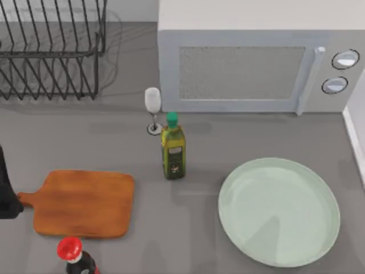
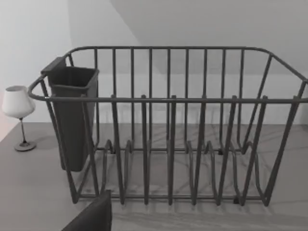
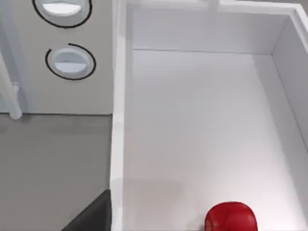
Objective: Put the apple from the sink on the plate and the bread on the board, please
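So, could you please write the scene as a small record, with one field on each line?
apple: lying on the white floor of the sink, beside the microwave
plate: bare, at the table's right
board: bare, at the table's left
olive oil bottle: upright, between board and plate
wine glass: upright, in front of the microwave
dish rack: no dishes, at the back left
red-capped dark bottle: at the front edge, below the board

Grey matte counter [image 1: 114, 137] carries: brown wooden handled board [image 1: 82, 203] at left, pale mint round plate [image 1: 279, 212] at right, green-capped oil bottle [image 1: 173, 148] & wine glass [image 1: 153, 108] between, white microwave [image 1: 256, 57] + dark wire rack [image 1: 51, 48] at back, red-capped dark bottle [image 1: 74, 256] at front.
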You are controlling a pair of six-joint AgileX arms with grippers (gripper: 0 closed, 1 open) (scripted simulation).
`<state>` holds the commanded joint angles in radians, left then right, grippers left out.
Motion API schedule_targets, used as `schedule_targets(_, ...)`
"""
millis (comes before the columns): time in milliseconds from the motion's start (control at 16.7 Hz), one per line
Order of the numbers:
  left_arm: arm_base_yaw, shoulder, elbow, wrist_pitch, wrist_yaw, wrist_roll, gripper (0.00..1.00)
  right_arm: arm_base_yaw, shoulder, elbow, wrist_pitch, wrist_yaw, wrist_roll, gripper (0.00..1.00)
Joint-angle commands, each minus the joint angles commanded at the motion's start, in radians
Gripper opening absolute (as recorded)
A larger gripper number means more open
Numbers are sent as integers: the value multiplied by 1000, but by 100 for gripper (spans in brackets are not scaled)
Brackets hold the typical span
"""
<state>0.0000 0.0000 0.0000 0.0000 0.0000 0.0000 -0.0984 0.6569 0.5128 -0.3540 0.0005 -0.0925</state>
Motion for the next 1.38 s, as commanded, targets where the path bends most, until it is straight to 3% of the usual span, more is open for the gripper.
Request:
schedule_targets(480, 0, 0, 0, 0, 0, 0, 100, -112, 840, 586, -403, 1, -105, 100)
schedule_targets(780, 0, 0, 0, 0, 0, 0, 100, -164, 1229, 854, -588, 1, -154, 100)
schedule_targets(1020, 0, 0, 0, 0, 0, 0, 100, -182, 1363, 952, -656, 1, -171, 100)
schedule_targets(1380, 0, 0, 0, 0, 0, 0, 100, -178, 1370, 953, -654, 1, -171, 100)
